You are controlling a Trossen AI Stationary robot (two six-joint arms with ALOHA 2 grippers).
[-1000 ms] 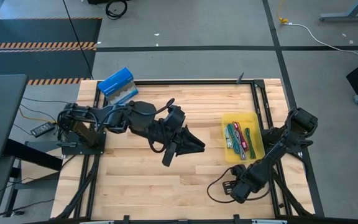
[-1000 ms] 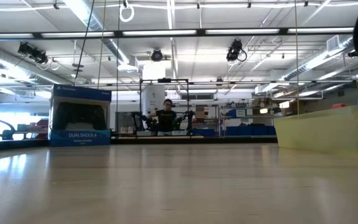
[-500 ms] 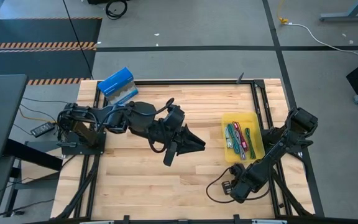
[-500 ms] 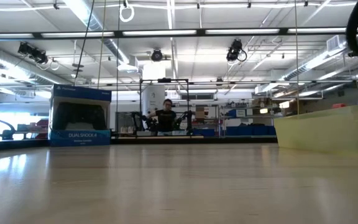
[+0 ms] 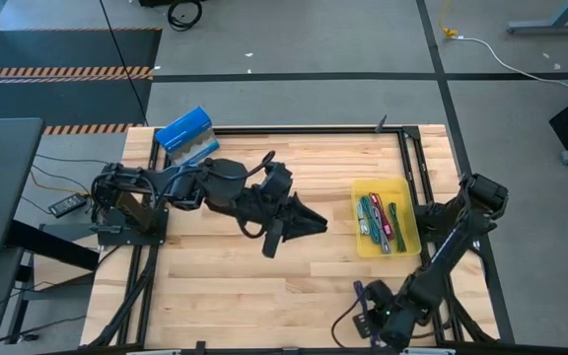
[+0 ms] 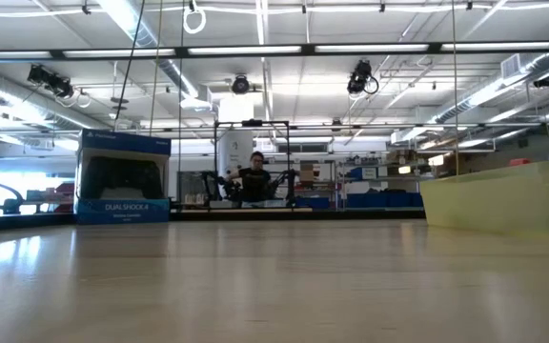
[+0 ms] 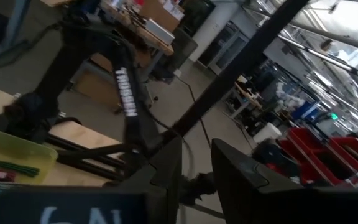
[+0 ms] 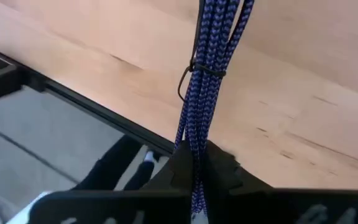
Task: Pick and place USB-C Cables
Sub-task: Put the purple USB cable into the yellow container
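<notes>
Purple braided USB-C cable bundle (image 8: 207, 68), tied round with a thin black twist, pinched lengthwise between the two dark fingers of the right gripper (image 8: 196, 163). Carried above bare boards of the pale wooden table (image 5: 215, 286), right at its near edge, well apart from the shallow yellow rectangular tray (image 5: 383, 185); showed in the high view as a small purple tip (image 5: 358, 289) at the end of the folded right arm.

Lay in that tray, side by side: green cable (image 5: 394, 215), maroon cable (image 5: 382, 223), teal cable (image 5: 368, 211); other colours there too small to sort.

Reached out over the table's middle, left gripper (image 5: 316, 225), pointing toward the tray and short of it. Fingers (image 7: 241, 180) stood slightly parted with nothing between them.

Stood at the far left corner, blue cardboard box (image 5: 185, 133). Sat far back in the room beyond the table, in the low view, a person (image 6: 255, 176).
</notes>
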